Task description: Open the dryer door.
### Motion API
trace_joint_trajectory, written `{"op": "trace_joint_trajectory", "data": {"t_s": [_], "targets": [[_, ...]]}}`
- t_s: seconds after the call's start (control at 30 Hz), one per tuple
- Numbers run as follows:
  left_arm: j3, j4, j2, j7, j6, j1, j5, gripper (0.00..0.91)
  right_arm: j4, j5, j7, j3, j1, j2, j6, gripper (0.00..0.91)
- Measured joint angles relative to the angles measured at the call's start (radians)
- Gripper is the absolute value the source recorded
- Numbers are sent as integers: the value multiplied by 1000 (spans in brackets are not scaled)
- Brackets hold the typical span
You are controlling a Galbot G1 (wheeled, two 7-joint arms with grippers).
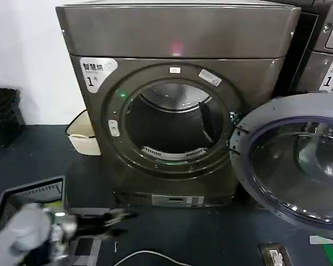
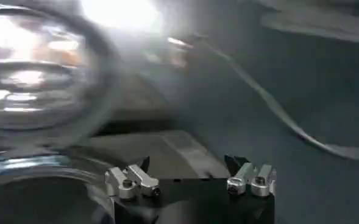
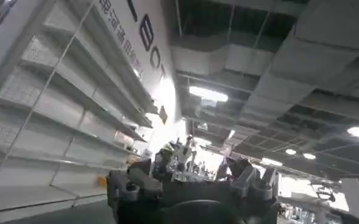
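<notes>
Dryer (image 1: pixel 177 39): bronze-grey front-loader with a white "1" label at its upper corner and a pink light glowing on the top panel; it stands ahead of and above the left end effector.
Dryer door (image 1: pixel 291 160): swung fully open to the robot's right, grey inner face and dark glass turned outward, well apart from the left end effector.
Drum opening (image 1: pixel 175 124): round and uncovered, metal drum visible inside.
Left end effector (image 1: pixel 112 217): low near the dark floor (image 1: pixel 211 238) in front of the dryer; in the left wrist view (image 2: pixel 190 167) its two fingers stand spread with nothing between them.
Right end effector (image 3: pixel 188 167): pointed up toward ceiling lights and shelving; fingers apart, holding nothing.
Basket (image 1: pixel 82 133): pale, beside the dryer, beyond the left end effector.
</notes>
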Motion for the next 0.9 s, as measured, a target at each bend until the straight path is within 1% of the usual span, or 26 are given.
{"op": "trace_joint_trajectory", "data": {"t_s": [0.1, 0.17, 0.27, 0.33, 0.4, 0.53, 0.77, 0.9], "targets": [[-85, 37, 48, -35, -16, 66, 218, 907, -6, 20, 0, -6, 1, -2, 5, 907], [-131, 63, 72, -44, -17, 82, 365, 907, -11, 37, -1, -7, 1, -6, 15, 907], [-170, 94, 95, -44, -17, 104, 520, 907, -20, 38, -3, -12, 3, -8, 18, 907], [-187, 105, 105, -45, -17, 116, 593, 907, -20, 32, -9, -15, 5, -8, 20, 907], [-206, 108, 110, -44, -17, 124, 641, 907, -20, 30, -11, -19, 7, -7, 25, 907], [-228, 100, 121, -44, -16, 129, 691, 907, -19, 34, -6, -29, 13, -7, 30, 907], [-238, 106, 132, -46, -15, 140, 711, 907, -26, 33, -6, -28, 5, -8, 33, 907], [-239, 130, 146, -44, -15, 161, 769, 907, -24, 32, -6, -30, 6, -8, 34, 907]]}}
